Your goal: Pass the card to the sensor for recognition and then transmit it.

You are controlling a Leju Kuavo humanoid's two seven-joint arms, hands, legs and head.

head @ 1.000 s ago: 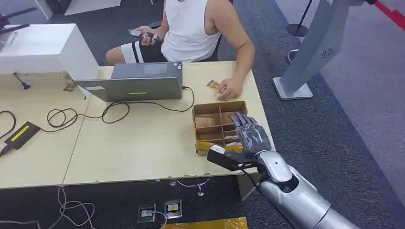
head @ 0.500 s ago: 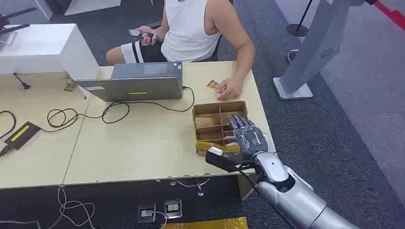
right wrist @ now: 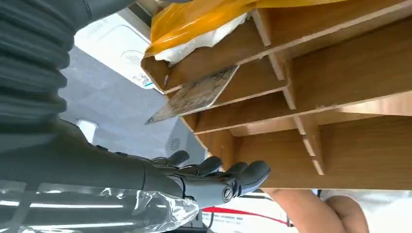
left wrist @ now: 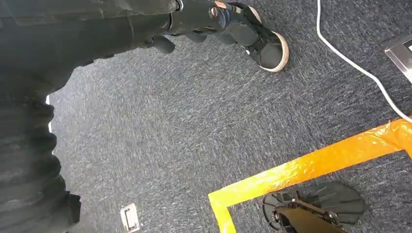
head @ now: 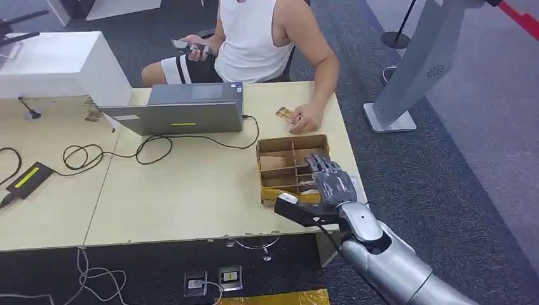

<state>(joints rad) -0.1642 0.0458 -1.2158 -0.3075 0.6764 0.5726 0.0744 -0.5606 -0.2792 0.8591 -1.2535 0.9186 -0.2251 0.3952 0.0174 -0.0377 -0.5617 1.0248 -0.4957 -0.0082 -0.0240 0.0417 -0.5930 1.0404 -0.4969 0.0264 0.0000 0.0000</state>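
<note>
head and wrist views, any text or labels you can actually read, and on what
No text can be read.
Card leaning in the wooden tray: printed pattern, too blurred.
White sheet beside the tray: small marks, too small.
Laptop: yellow-green strip, no words.
Grey stand: round emblem, no letters.
Right hand carries no label.

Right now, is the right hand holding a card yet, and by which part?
No. The right hand hovers open over the wooden divided box, fingers spread. The card stands in its slot, untouched.
</note>
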